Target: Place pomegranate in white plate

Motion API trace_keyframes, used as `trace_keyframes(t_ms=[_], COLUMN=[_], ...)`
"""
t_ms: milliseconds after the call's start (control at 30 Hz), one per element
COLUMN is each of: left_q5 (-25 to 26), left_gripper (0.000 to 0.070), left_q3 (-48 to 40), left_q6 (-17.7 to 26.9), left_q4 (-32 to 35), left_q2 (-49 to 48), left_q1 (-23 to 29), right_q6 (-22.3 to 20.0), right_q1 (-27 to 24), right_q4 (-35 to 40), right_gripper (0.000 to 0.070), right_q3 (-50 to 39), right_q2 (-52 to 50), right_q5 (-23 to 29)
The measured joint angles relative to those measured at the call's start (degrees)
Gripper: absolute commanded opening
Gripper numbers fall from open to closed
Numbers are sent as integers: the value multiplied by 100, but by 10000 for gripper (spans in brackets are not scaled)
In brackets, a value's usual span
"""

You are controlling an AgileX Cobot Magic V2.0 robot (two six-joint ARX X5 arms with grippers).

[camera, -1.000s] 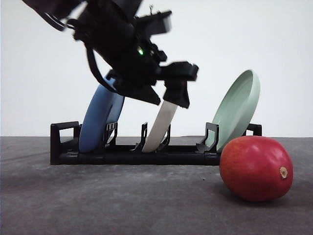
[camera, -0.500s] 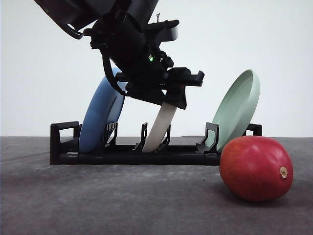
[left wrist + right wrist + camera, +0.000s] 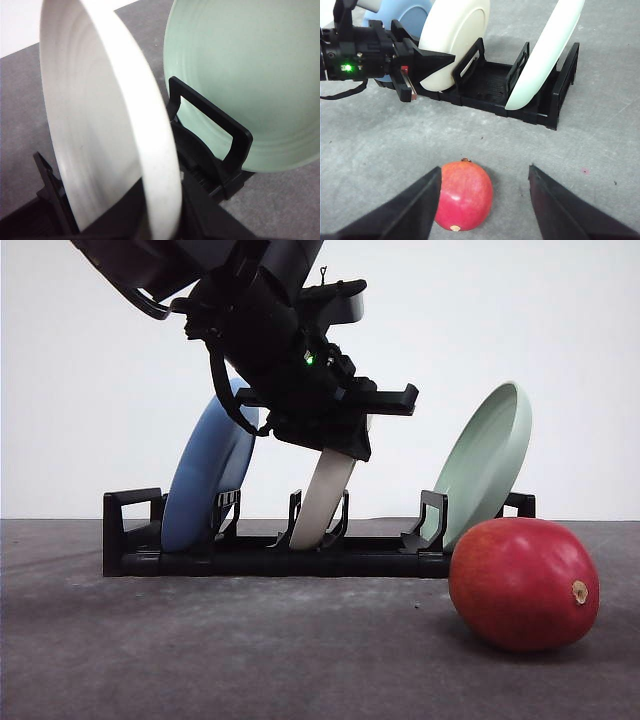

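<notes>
The left gripper (image 3: pixel 340 440) straddles the white plate's (image 3: pixel 322 502) rim, jaws closed on it, while the pomegranate (image 3: pixel 463 194) lies between the open right gripper's fingers (image 3: pixel 415 210).

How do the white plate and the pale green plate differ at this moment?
The white plate is cream-white and stands in the middle slot of the black rack; the pale green plate leans at the rack's right end. The left gripper is at the white plate's upper rim, whereas nothing touches the green plate. The pomegranate lies on the table just in front of the green plate. Both are round, shallow and racked on edge.
</notes>
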Motion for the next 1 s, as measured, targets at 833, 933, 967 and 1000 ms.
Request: trace_keyframes(t_ms=[833,933,967,1000], left_q5=[4,4,5,6], left_gripper=[10,10,10,10], left_q3=[0,0,0,0], left_q6=[-1174,-1178,-1178,-1178], left_q4=[-1175,-1623,-1779,-1945], left_q2=[-1866,-2204,-2320,-2442], left_q1=[-96,-160,-189,-222], right_q6=[0,0,0,0], right_q1=[0,0,0,0], right_q4=[0,-1,-2,-2], right_gripper=[348,348,348,348], right_q3=[0,0,0,0], right_q2=[0,0,0,0], right_q5=[0,1,2,1])
